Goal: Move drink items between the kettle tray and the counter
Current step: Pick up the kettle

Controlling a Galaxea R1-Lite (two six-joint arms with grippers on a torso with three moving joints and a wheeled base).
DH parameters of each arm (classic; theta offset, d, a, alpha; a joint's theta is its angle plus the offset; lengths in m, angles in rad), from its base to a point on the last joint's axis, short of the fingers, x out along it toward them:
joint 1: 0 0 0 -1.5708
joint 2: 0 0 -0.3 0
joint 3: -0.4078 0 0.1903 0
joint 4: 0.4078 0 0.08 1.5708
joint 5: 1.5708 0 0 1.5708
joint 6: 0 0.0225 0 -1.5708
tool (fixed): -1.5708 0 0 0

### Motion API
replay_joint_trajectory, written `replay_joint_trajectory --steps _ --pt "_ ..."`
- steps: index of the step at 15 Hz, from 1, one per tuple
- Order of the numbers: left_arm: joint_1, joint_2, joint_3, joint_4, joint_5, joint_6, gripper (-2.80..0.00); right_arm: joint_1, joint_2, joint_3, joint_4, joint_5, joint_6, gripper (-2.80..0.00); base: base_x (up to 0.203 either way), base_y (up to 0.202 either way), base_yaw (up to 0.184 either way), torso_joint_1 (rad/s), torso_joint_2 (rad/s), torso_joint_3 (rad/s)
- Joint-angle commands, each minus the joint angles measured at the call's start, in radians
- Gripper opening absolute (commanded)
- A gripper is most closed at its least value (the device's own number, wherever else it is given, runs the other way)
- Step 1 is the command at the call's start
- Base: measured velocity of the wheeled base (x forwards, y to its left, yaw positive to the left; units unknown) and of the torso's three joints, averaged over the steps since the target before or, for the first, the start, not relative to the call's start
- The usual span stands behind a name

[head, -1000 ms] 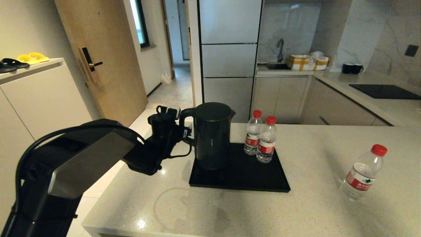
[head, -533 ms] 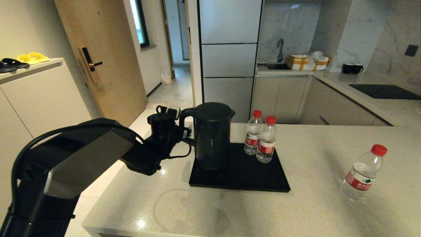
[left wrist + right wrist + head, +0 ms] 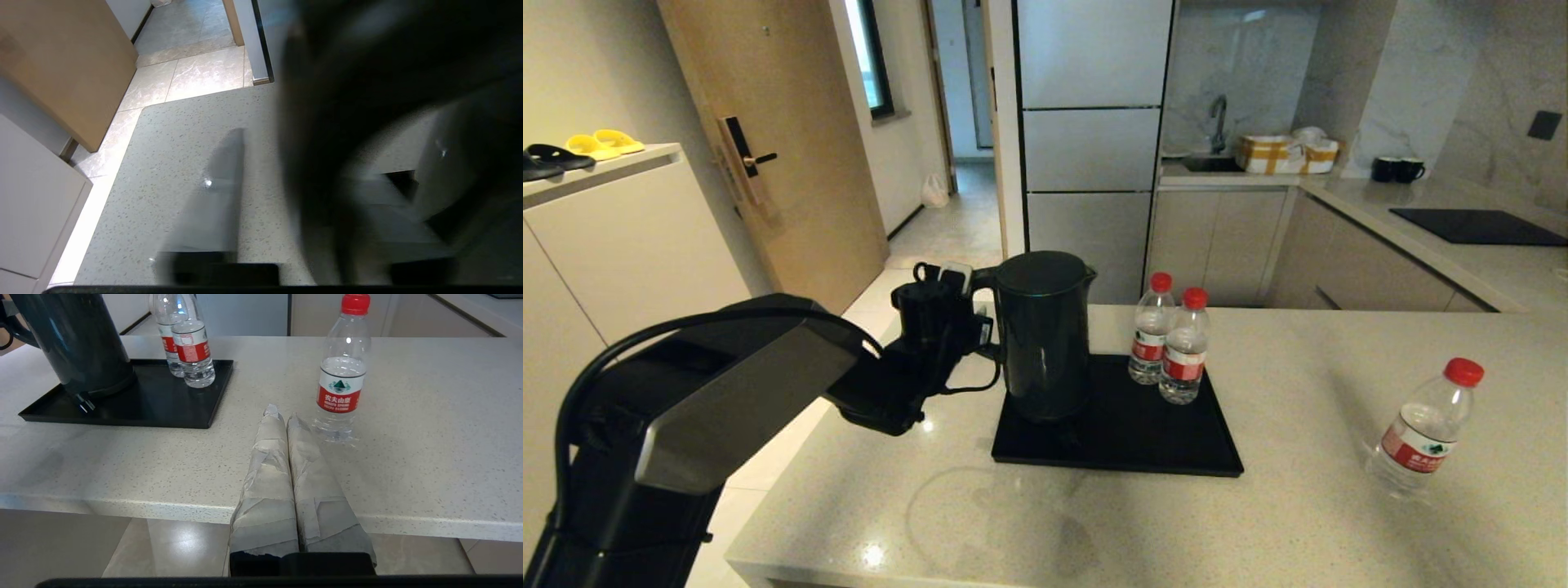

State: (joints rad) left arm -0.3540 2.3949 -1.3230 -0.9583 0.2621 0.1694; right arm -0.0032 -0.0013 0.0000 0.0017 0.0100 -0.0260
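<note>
The matte black kettle (image 3: 1044,335) stands at the left end of the black kettle tray (image 3: 1143,441). My left gripper (image 3: 980,322) is shut on its loop handle (image 3: 318,143), with one grey finger (image 3: 216,196) on the outer side. Two red-capped water bottles (image 3: 1150,339) (image 3: 1186,347) stand together at the tray's far right corner. A third bottle (image 3: 1421,429) stands alone on the beige counter (image 3: 1258,506), far to the right. My right gripper (image 3: 282,412) is shut and empty, low over the counter's front edge, just left of that lone bottle (image 3: 343,375).
Behind the counter, a grey worktop carries a black hob (image 3: 1478,227), two black mugs (image 3: 1396,169) and a cardboard box (image 3: 1286,153) by the sink. The counter's left edge drops to the floor under my left arm.
The kettle has shifted a little to the left and up and turned slightly in my left gripper. The bottles and tray have not moved.
</note>
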Motion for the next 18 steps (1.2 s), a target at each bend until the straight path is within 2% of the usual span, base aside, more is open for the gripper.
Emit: replay_joint_trajectory --steps 1,8,12,18 --pt "0.0 0.001 -0.001 -0.008 0.003 0.001 -2.8 -0.001 0.001 0.0 0.0 0.001 0.0 -2.8 0.0 0.0 0.0 0.0 0.0 0.0" --pt "-0.004 -0.016 0.004 -0.017 0.007 -0.006 -2.8 0.0 0.001 0.0 0.0 0.001 0.0 -2.8 0.0 0.0 0.0 0.0 0.0 0.0" --pt "-0.018 -0.063 0.004 -0.007 0.012 -0.057 -2.8 0.0 0.001 0.0 0.0 0.001 0.0 -2.8 0.0 0.0 0.0 0.0 0.0 0.0" --pt "-0.025 -0.069 -0.004 -0.007 0.029 -0.071 -2.8 -0.001 0.001 0.0 0.0 0.001 0.0 -2.8 0.0 0.0 0.0 0.0 0.0 0.0"
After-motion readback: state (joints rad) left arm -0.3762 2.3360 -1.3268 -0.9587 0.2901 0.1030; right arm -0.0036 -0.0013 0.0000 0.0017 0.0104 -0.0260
